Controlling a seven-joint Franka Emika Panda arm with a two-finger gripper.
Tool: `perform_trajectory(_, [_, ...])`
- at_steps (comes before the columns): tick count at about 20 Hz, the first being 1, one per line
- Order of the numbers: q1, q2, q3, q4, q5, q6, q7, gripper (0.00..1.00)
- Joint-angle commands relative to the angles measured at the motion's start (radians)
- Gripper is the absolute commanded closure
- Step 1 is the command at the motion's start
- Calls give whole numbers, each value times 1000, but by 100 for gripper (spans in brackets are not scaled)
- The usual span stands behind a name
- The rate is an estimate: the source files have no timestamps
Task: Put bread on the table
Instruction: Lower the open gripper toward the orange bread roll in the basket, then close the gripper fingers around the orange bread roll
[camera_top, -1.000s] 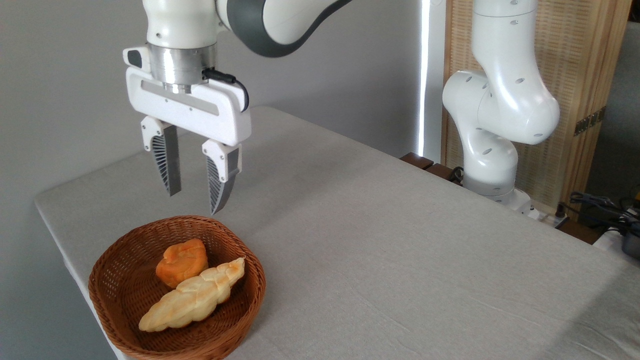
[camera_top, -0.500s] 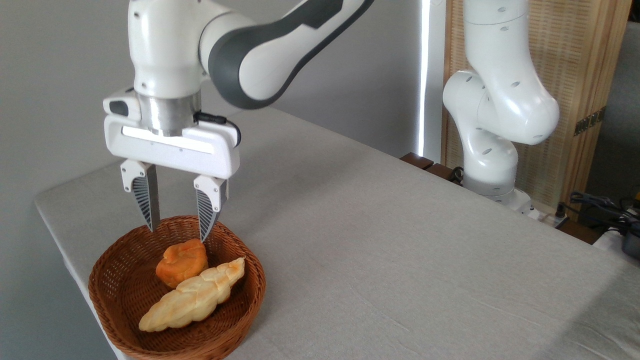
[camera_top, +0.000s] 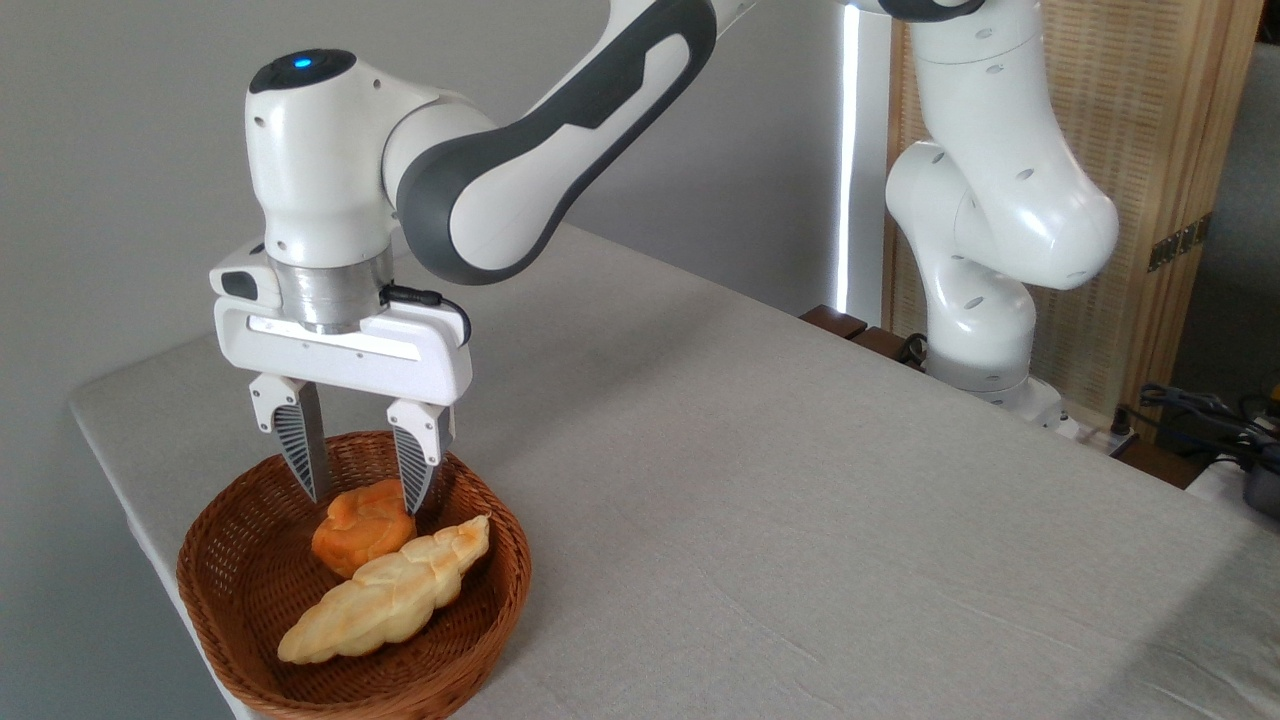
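I have the gripper (camera_top: 365, 500) pointing straight down into the wicker basket (camera_top: 240, 590), its two ribbed fingers (camera_top: 300, 455) spread apart with a clear gap between them. The bread (camera_top: 362, 527), the small orange-brown bun, sits directly under that gap: the left fingertip ends by the bun's upper left edge and the right fingertip by its upper right edge, so the bun's top lies between the tips. From this angle I cannot tell whether either tip is actually touching the crust or is just beside it; nothing looks squeezed.

The bun rests on the basket floor toward the back. Against its front right side lies a pale-yellow braided loaf (camera_top: 385, 593), stretched diagonally from the basket's front left up toward its right rim, overlapping the lower edge of the bun. Those two are all I see in the basket.

The basket stands on the table (camera_top: 800, 500) near its left front corner, on the grey-beige cloth.
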Motion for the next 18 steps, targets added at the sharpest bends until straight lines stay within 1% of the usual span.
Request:
perform_trajectory(1, [5,28,-2,2,42,27,-19,0])
perform_trajectory(3, [5,42,-3,2,71,27,-19,0])
perform_trajectory(6, [5,42,-3,5,76,27,-19,0])
perform_trajectory(7, [5,42,-3,6,79,27,-17,4])
perform_trajectory(9, [5,40,-5,6,98,27,-16,31])
perform_trajectory(10, [5,40,-5,8,100,27,-11,44])
perform_trajectory(11, [5,40,-5,8,100,29,-10,52])
perform_trajectory(12, [5,40,-5,9,100,29,-10,54])
perform_trajectory(16, [5,40,-5,10,100,30,-8,54])
perform_trajectory(18, [5,39,-5,10,100,50,-8,54])
